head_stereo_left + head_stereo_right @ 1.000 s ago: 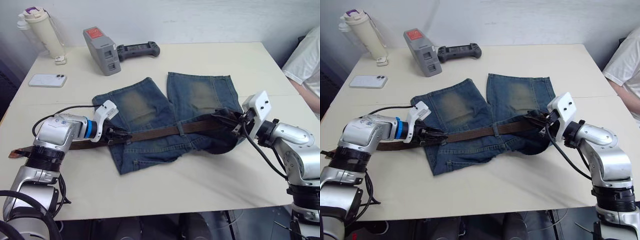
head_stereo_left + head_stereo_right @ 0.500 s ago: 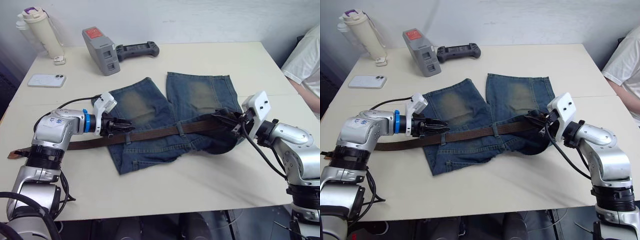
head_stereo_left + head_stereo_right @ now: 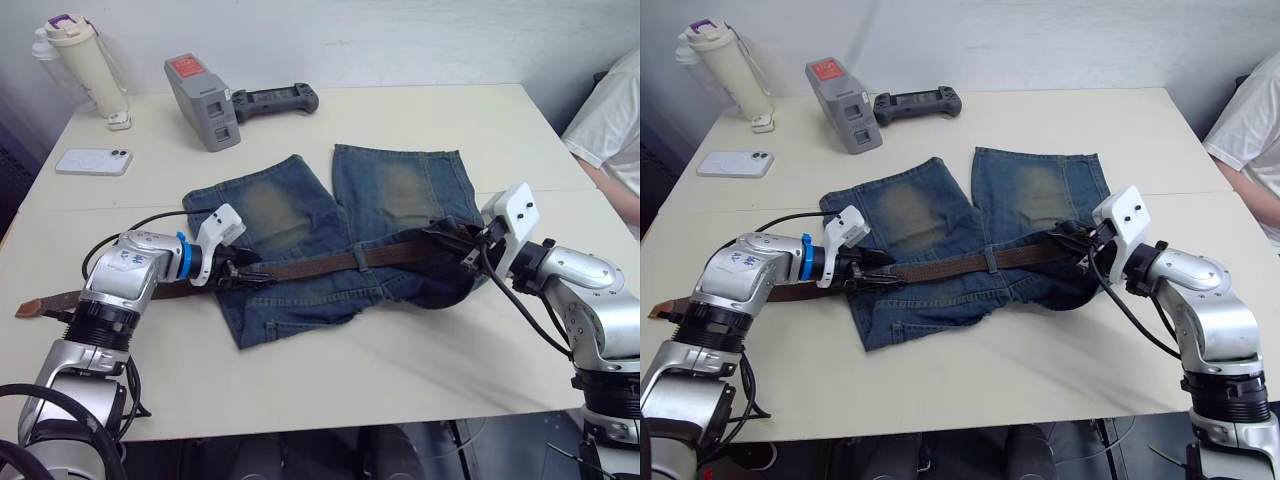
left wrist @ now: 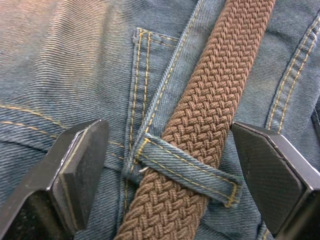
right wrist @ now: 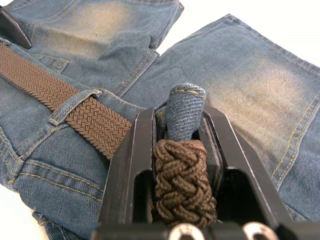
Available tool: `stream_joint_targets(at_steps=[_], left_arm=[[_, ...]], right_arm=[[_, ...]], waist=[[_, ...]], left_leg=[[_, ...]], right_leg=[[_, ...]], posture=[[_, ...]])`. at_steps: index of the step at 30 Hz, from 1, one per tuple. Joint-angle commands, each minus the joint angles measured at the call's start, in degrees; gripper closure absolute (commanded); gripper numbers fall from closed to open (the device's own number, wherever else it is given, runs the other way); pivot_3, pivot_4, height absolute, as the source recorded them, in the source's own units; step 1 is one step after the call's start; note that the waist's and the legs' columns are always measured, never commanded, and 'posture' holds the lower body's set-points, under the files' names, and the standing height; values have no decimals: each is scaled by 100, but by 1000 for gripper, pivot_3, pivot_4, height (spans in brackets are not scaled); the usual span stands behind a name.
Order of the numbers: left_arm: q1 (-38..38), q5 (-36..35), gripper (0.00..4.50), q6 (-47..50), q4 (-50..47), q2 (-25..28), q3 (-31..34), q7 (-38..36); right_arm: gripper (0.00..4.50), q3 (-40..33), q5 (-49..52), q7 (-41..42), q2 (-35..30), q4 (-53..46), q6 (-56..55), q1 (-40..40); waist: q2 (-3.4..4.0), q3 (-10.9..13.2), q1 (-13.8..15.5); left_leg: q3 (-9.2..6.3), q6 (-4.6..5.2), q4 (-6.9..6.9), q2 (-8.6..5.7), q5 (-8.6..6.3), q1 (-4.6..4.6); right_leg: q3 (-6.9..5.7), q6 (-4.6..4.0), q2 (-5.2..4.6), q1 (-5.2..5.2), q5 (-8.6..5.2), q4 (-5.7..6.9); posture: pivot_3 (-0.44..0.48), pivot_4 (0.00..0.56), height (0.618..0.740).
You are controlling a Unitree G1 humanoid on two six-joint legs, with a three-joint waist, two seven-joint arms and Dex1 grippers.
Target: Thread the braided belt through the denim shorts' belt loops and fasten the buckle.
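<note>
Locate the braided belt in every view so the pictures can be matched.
Left eye view: braided belt runs across the denim shorts' waistband.
Right eye view: same band.
Left wrist view: passes under a belt loop.
Right wrist view: clamped between the right hand's fingers.
Shared landmark: the shorts.

A lab: bare table (image 3: 400,120), battery pack (image 3: 203,100), handheld controller (image 3: 275,100).
</note>
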Motion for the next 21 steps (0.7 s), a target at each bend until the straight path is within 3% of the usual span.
stream_joint_targets(at_steps=[1,2,5,13,18,21], left_arm=[[53,-17,211,91,-21,32,-58,-174],[55,12,211,77,-8,51,-71,-191],[89,34,1019,40,22,144,-126,-368],[-146,5,4352,175,25,75,70,-320],[-335,200,4381,-257,207,-36,149,-99],[-551,523,4381,-1059,586,-219,141,244]], right_arm=[[3986,-33,-12,-22,-75,-120,-47,-33],[3986,-36,-17,-24,-76,-123,-43,-29],[3986,-40,-16,-26,-65,-144,-13,-28],[3986,-38,-40,80,-126,-80,-39,-23],[3986,-41,-79,165,-204,0,-87,-60],[3986,-70,-191,105,-193,126,-205,-117]], waist=[[0,0,-1],[0,0,-1],[0,0,-4],[0,0,0],[0,0,3],[0,0,8]], left_leg=[[0,0,0,0,0,0],[0,0,1,0,0,0],[0,0,0,0,0,0],[0,0,1,0,0,0],[0,0,4,0,0,-1],[0,1,7,0,-1,-1]], right_leg=[[0,0,0,0,0,0],[0,0,0,0,0,0],[0,0,0,0,0,0],[0,0,0,0,0,0],[0,0,0,0,0,0],[0,1,0,1,1,1]], posture=[[0,150,740],[0,150,740],[0,150,740],[0,150,740],[0,150,740],[0,150,740]])
